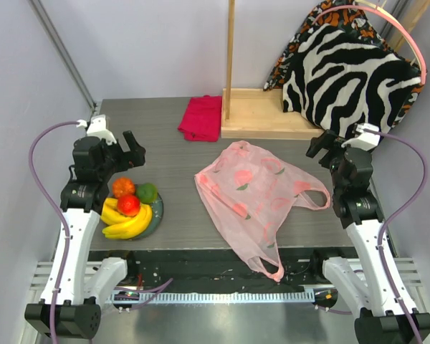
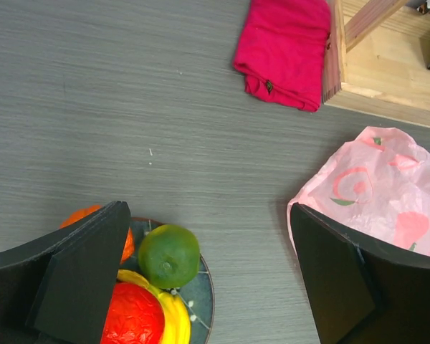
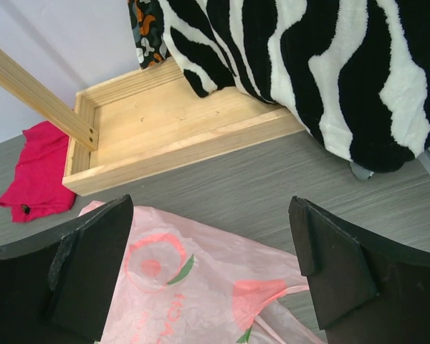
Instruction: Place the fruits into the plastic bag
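The bunch of bananas (image 1: 129,223) is lying on a round grey-blue plate (image 1: 158,213) at the near left of the grey counter (image 1: 168,154). A red fruit (image 1: 129,205) is resting on top of the bananas. An orange fruit (image 1: 123,187) is sitting just behind it, and a green fruit (image 1: 147,193) with dimpled citrus skin is sitting beside both, toward the plate's right rim.

The left hand (image 2: 208,215) is hovering above the plate's far side with its two black fingers (image 2: 82,276) standing wide apart and nothing between them. In the left wrist view the green fruit is showing in the gap, closer to the left finger, while the orange fruit is partly hiding behind that finger.

The pink plastic bag (image 1: 251,190) is lying flat and crumpled in the middle of the counter, well apart from the plate. One loop handle (image 1: 317,198) is pointing right, and the other (image 1: 271,264) is reaching over the counter's near edge.

The right hand (image 3: 209,208) is hanging over the bag's far right corner, its fingers likewise spread wide and gripping nothing.

At the back, a folded magenta cloth (image 1: 201,118) is lying just beside a shallow wooden tray (image 1: 265,123). The tray is carrying an upright wooden post (image 1: 231,57), and a zebra-print cushion (image 1: 351,79) is leaning over its right end.
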`<state>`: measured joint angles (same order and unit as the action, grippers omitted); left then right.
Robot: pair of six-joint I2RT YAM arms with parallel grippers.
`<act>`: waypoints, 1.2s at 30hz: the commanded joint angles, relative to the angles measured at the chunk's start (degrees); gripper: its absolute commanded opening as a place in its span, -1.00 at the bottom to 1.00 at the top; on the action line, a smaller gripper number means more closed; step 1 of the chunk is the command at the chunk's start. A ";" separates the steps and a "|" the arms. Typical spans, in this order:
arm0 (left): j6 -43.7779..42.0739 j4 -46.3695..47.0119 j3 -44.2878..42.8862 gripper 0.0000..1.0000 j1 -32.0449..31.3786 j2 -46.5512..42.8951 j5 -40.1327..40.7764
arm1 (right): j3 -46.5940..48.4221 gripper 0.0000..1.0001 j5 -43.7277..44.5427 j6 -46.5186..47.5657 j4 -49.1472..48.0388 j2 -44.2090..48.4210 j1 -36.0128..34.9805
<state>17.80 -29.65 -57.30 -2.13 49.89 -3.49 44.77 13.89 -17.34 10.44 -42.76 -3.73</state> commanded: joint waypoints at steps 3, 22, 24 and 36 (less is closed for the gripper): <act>0.83 -0.41 -5.63 1.00 -0.15 2.84 -0.47 | 2.95 0.99 -1.05 -2.07 3.54 0.22 0.12; 0.40 2.85 -13.53 1.00 -5.84 14.87 -18.32 | -16.53 0.73 -24.17 -18.95 5.38 -1.63 0.12; -1.71 2.32 -14.51 1.00 -7.36 15.94 -17.25 | -19.70 0.69 -25.57 -21.23 5.30 -1.18 0.21; -2.68 4.51 -8.71 0.99 -7.45 15.24 -19.11 | -25.53 0.40 -24.36 -27.92 8.54 -0.75 0.12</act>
<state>16.27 -27.31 -65.87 -9.74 66.30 -21.26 19.49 -11.27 -42.09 18.28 -45.23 -3.66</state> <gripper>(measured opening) 0.996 0.708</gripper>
